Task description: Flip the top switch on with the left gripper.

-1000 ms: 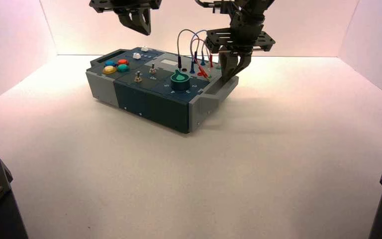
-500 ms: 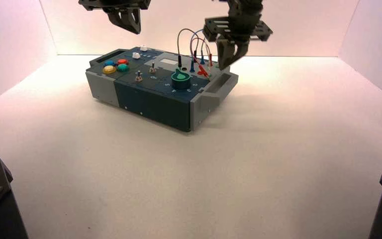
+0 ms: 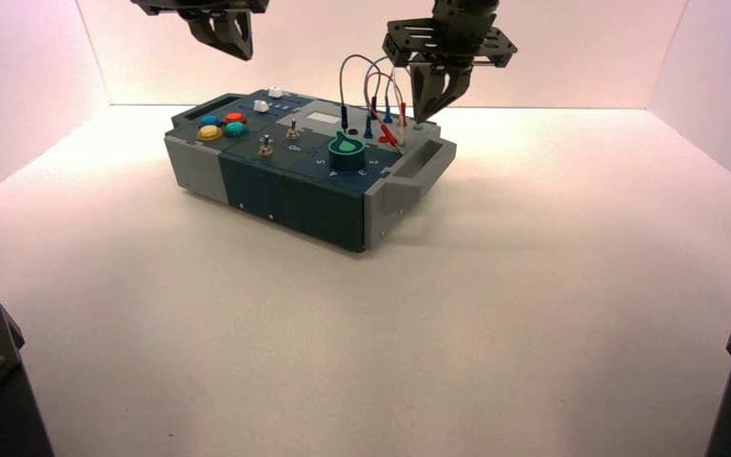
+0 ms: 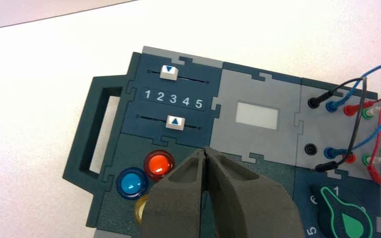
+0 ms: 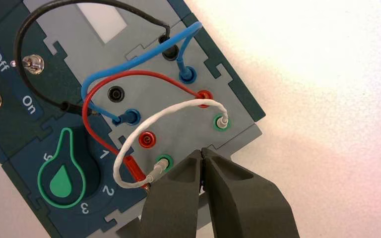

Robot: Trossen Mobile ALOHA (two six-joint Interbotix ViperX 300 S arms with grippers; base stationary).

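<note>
Below the closed left tool, box, switches visible

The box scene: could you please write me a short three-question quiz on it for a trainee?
1. True or false: the left gripper is shut and touches no switch.
2. The right gripper hangs above: A the wires; B the sliders; C the buttons.
3. Fill in: the scale between the two white sliders runs from 1 to ___.
Key: 1 true; 2 A; 3 five.
</note>
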